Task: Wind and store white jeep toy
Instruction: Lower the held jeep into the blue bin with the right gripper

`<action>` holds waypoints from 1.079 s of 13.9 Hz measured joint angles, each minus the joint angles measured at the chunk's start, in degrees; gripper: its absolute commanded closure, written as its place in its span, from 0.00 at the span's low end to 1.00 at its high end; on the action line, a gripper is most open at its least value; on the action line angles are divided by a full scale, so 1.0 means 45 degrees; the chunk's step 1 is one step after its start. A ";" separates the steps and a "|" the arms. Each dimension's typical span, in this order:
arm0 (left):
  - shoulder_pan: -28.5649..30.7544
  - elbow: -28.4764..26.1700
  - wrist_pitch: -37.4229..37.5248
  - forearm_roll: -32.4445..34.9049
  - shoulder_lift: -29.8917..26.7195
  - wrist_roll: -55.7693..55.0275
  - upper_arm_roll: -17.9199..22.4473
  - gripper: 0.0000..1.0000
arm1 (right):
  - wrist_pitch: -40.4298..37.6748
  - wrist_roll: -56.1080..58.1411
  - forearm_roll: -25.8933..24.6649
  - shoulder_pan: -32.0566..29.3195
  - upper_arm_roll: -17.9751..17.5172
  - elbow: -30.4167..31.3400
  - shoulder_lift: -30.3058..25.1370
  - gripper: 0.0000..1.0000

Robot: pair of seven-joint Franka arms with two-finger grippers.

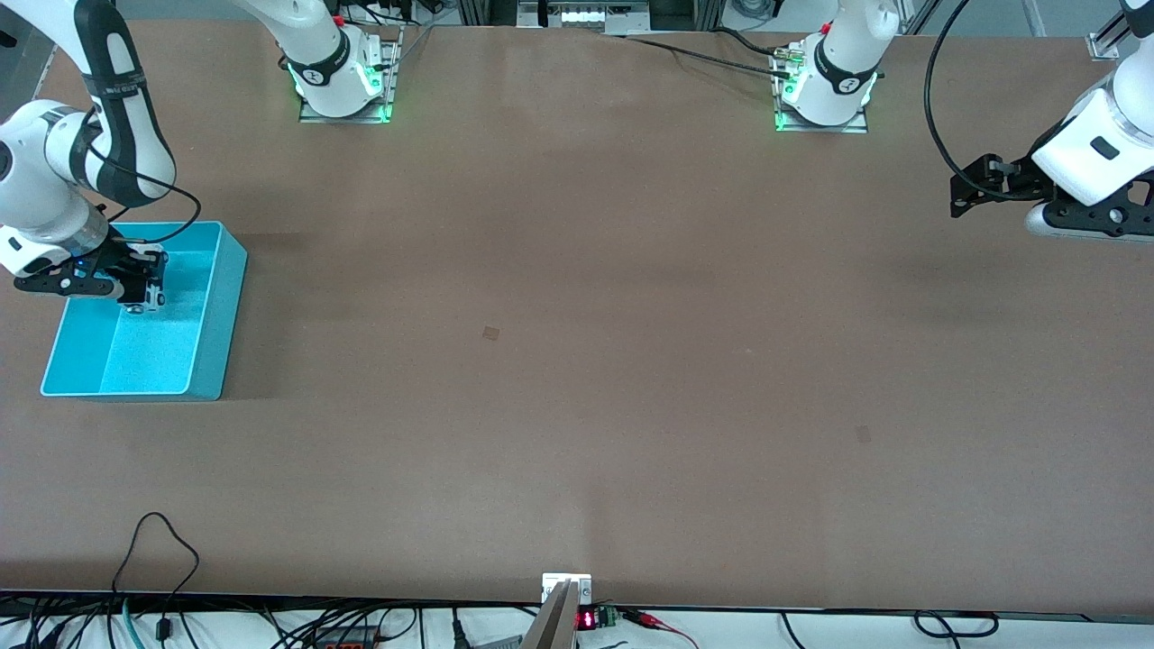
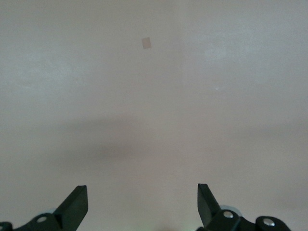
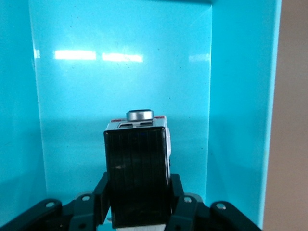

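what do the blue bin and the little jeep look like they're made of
The blue bin looks like moulded plastic with a glossy finish: its floor mirrors the ceiling lights as bright streaks. The white jeep toy, held over the bin in the right gripper, seems to be hard plastic too, with a shiny black ribbed roof; the silvery round part at its end may be metal or just painted.

An open rectangular turquoise plastic bin (image 1: 216, 306) sits on the brown desk (image 1: 577, 361) toward the right arm's end. Black cables (image 1: 162, 541) trail along the desk's near edge.
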State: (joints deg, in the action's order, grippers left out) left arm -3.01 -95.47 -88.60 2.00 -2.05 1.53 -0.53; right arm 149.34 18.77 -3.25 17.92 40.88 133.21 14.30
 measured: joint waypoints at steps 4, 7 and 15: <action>-0.0011 0.0004 0.0000 0.0000 0.0000 -0.0001 -0.0048 0.00 | 0.0126 0.1094 0.1878 -0.0009 -0.0126 0.0013 0.0937 1.00; -0.0011 0.0005 0.0000 0.0000 0.0000 -0.0001 -0.0051 0.00 | 0.0208 0.2717 0.3734 -0.0012 -0.0284 0.0010 0.1592 0.72; -0.0012 0.0006 0.0000 0.0000 0.0000 -0.0002 -0.0072 0.00 | 0.0244 0.3690 0.4427 0.0045 -0.0428 -0.0572 0.1849 0.00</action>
State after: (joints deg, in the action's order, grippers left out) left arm -3.06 -95.44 -88.60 2.00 -2.05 1.52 -0.85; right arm 150.43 35.37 16.67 18.12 38.96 130.64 22.62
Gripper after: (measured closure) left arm 0.000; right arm 0.176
